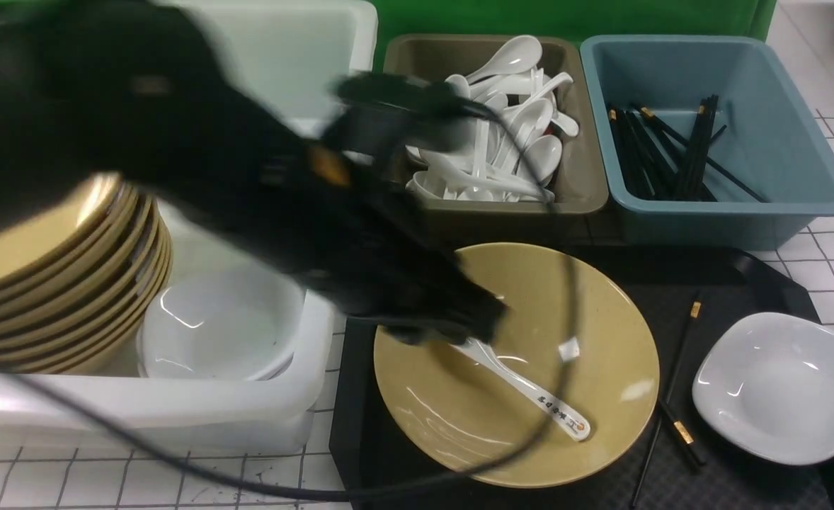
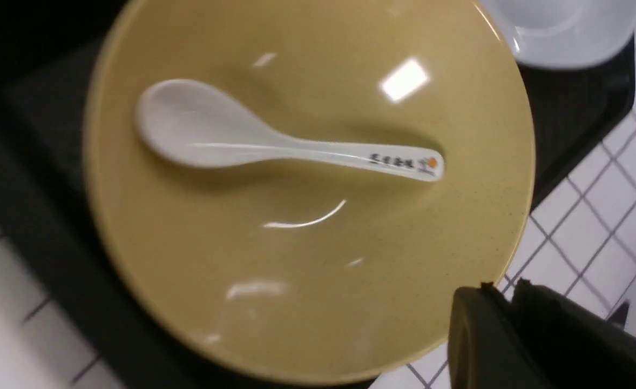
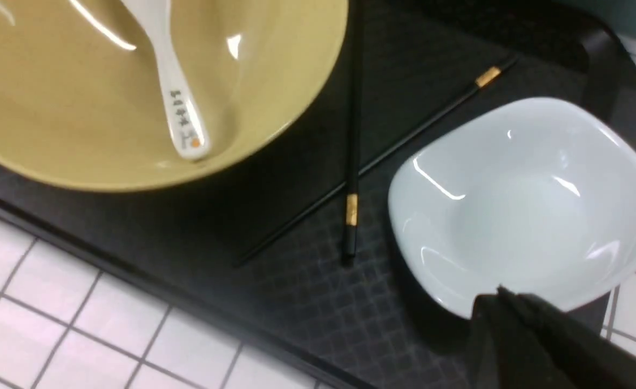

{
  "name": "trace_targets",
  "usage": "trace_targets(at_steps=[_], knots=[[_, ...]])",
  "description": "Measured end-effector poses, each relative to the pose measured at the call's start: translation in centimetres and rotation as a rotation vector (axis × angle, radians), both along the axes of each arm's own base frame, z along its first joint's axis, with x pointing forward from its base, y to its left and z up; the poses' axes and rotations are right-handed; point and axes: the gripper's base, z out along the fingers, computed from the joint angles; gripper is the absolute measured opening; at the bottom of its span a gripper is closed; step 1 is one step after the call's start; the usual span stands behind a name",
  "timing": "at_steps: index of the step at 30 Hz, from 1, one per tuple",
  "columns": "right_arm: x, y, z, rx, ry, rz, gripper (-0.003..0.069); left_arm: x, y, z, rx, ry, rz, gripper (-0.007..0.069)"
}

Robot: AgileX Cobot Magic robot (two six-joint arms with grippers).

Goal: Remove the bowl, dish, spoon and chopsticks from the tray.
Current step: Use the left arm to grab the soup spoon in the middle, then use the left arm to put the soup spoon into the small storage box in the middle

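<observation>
The yellow bowl [image 1: 601, 354] sits on the left half of the black tray [image 1: 672, 283]. The white spoon [image 1: 530, 397] lies inside it, marked handle end toward me. The two black chopsticks [image 1: 679, 382] lie crossed on the tray between the bowl and the white dish [image 1: 778, 386], which rests at the tray's right end. My left gripper [image 1: 459, 322], blurred, hovers over the bowl's left part; in the left wrist view its tips [image 2: 501, 286] stand a narrow way apart with nothing between them. My right gripper [image 3: 499, 294] is shut and empty at the dish's [image 3: 523, 200] near rim, out of the front view.
A translucent white tub [image 1: 141, 418] on the left holds stacked yellow bowls [image 1: 56, 283] and white dishes [image 1: 219, 326]. Behind the tray stand an olive bin [image 1: 580, 177] of white spoons and a blue bin [image 1: 728, 223] of black chopsticks. A black cable [image 1: 566, 354] loops over the bowl.
</observation>
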Motion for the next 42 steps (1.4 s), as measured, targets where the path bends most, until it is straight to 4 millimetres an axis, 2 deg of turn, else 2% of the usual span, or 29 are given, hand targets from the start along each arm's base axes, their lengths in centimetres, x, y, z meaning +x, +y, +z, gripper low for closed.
trace_targets(at_steps=[2,4,8,9,12,14,18,19,20,22,25,26,30,31,32,34,37,39,42], knots=[[0.0,0.1,0.0,0.008,0.000,0.002,0.0035,0.5,-2.8,-1.4,0.110,-0.035,-0.108,0.0172],[0.0,0.2,0.0,0.009,-0.002,0.015,0.0035,1.0,-4.6,-3.0,0.227,-0.095,-0.210,0.0258],[-0.1,0.7,-0.5,0.007,-0.007,0.073,0.0035,1.7,-6.7,-5.6,0.442,-0.264,-0.420,0.0412],[-0.1,0.9,-0.8,0.010,-0.009,0.089,0.0036,2.0,-7.4,-6.9,0.519,-0.320,-0.520,0.0464],[-0.2,1.3,-1.5,0.012,-0.010,0.132,0.0036,2.5,-8.4,-9.3,0.626,-0.380,-0.692,0.0518],[-0.2,1.5,-1.8,0.013,-0.016,0.150,0.0036,2.7,-8.8,-11.1,0.668,-0.375,-0.802,0.0524],[0.0,1.6,-2.0,0.017,-0.038,0.151,0.0036,3.1,-9.5,-13.0,0.680,-0.401,-0.912,0.0493],[0.1,1.6,-1.9,0.018,-0.051,0.147,0.0036,3.3,-9.9,-13.8,0.678,-0.424,-0.940,0.0441],[0.1,1.6,-1.9,0.018,-0.052,0.146,0.0036,3.3,-9.9,-13.9,0.680,-0.425,-0.944,0.0424],[0.1,1.6,-1.8,0.019,-0.058,0.144,0.0036,3.5,-10.0,-14.1,0.681,-0.439,-0.948,0.0316],[0.2,1.6,-1.9,0.021,-0.063,0.142,0.0036,3.4,-10.2,-13.4,0.657,-0.426,-0.902,0.0082],[0.2,1.6,-1.9,0.021,-0.063,0.142,0.0036,3.4,-10.3,-13.0,0.642,-0.419,-0.886,0.0050],[0.2,1.6,-1.8,0.022,-0.070,0.140,0.0036,3.4,-10.7,-9.7,0.549,-0.455,-0.821,0.0006],[0.3,1.6,-1.8,0.023,-0.079,0.137,0.0036,4.0,-10.8,-6.9,0.481,-0.525,-0.769,0.0005],[0.3,1.6,-1.7,0.023,-0.081,0.137,0.0036,4.2,-10.8,-6.5,0.473,-0.534,-0.761,0.0005],[0.3,1.5,-1.7,0.024,-0.089,0.134,0.0036,6.1,-10.4,-3.1,0.381,-0.650,-0.661,0.0005],[0.4,1.5,-1.7,0.024,-0.092,0.133,0.0036,10.2,-9.2,0.0,0.238,-0.809,-0.474,0.0005],[0.4,1.5,-1.7,0.024,-0.092,0.133,0.0036,13.5,-8.2,0.8,0.097,-0.890,-0.289,0.0005],[0.4,1.5,-1.7,0.025,-0.094,0.133,0.0038,17.2,-7.0,-0.2,-0.047,-0.925,-0.080,0.0011]])
